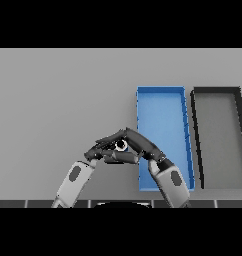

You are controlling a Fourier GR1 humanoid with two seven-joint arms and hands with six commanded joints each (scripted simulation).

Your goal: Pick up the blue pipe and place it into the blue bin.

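Note:
The blue pipe (121,145) shows end-on as a small ring between my two hands, just left of the blue bin (163,110). My right hand (145,146) reaches in from the lower right across the bin's left wall, its fingers and thumb curled round the pipe. From the lower left my left hand (96,150) meets it, fingers stretched out straight beside and under the pipe. Most of the pipe's body is hidden by the fingers. The bin holds nothing that I can see.
A dark grey bin (218,130) stands right of the blue one, long sides parallel. Grey table stretches to the left and behind the hands.

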